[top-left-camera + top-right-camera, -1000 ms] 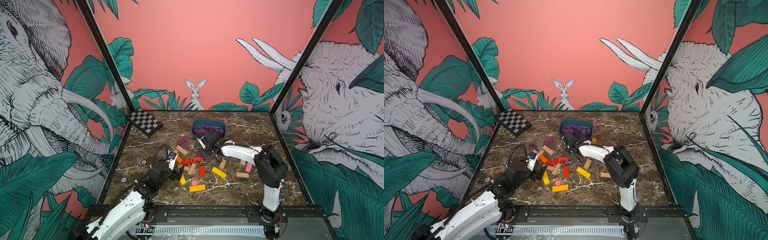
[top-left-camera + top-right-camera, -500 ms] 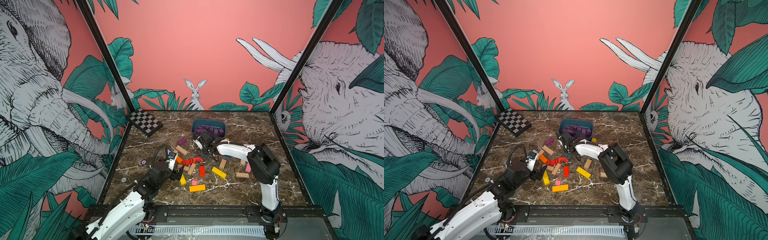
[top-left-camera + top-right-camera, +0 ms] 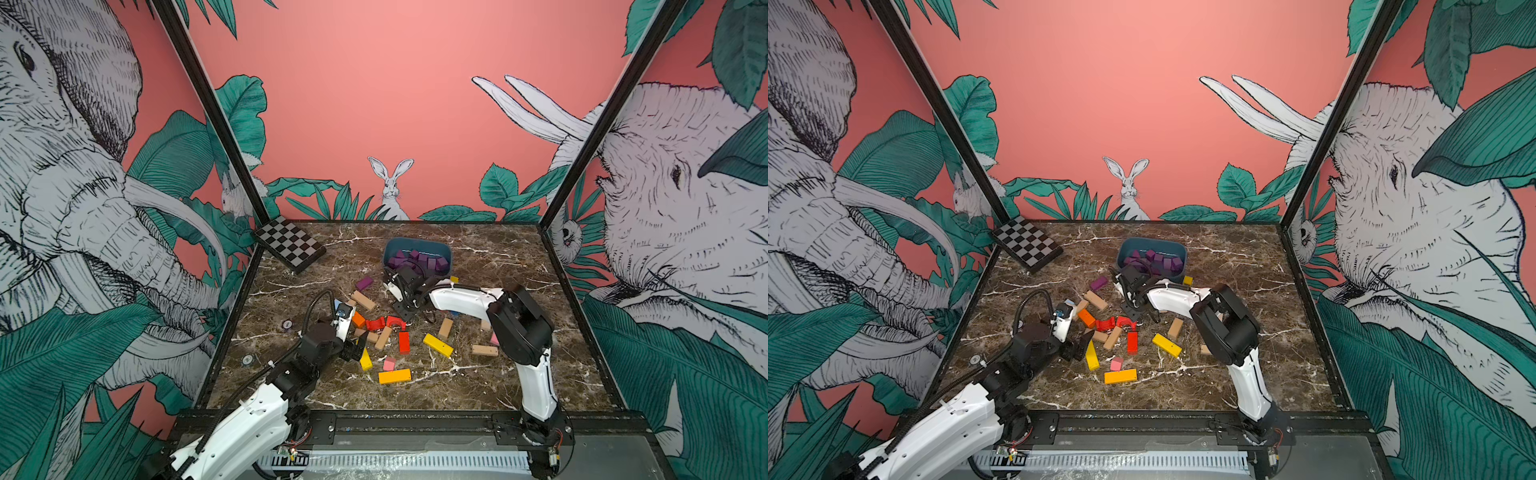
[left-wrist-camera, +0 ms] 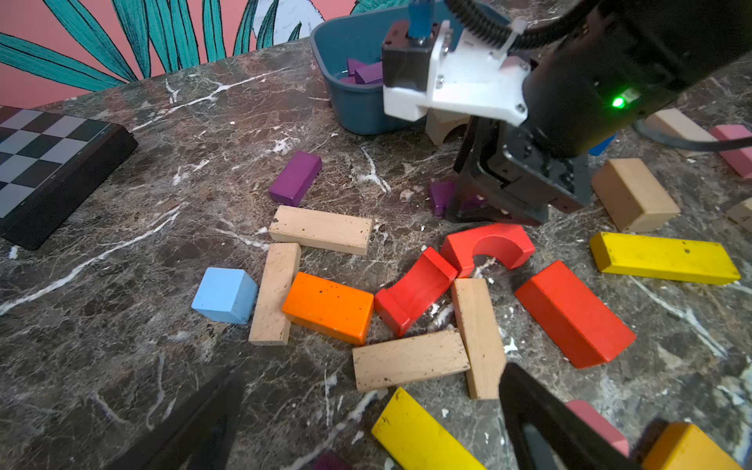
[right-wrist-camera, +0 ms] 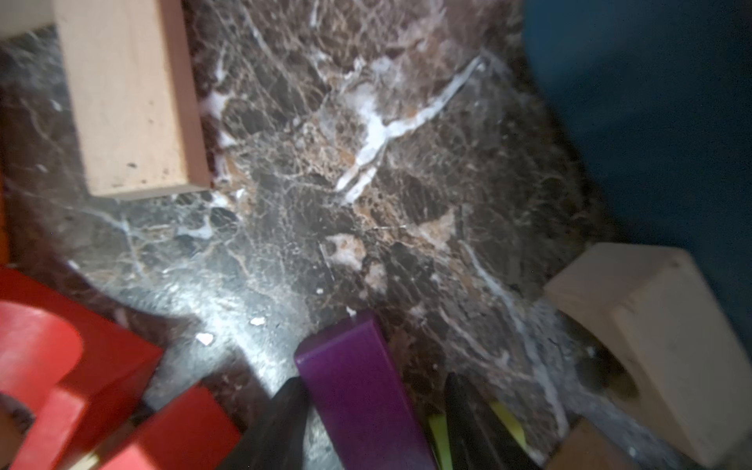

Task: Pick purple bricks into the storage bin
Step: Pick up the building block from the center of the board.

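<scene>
The dark blue storage bin point(image 3: 417, 244) point(image 3: 1152, 242) stands at the back middle with several purple bricks point(image 3: 419, 262) inside. One purple brick point(image 3: 364, 283) point(image 4: 296, 178) lies loose on the marble, left of the bin. My right gripper point(image 3: 405, 309) point(image 5: 372, 384) points down at the table in front of the bin. It is open, astride another purple brick point(image 5: 354, 366) point(image 4: 440, 197) that lies on the marble, with a gap at one finger. My left gripper point(image 3: 355, 349) point(image 4: 366, 427) hovers open and empty over the near-left blocks.
Red arches point(image 4: 488, 244) sit right beside my right gripper, and a pale arch block point(image 5: 651, 346) lies between it and the bin point(image 5: 651, 122). Tan, orange, yellow, pink and light blue blocks are scattered mid-table. A checkerboard slab point(image 3: 289, 246) lies at the back left.
My right arm has swung a little to the left and its gripper has come down onto the marble around a purple brick, with the jaws wider. The left arm has not moved.
</scene>
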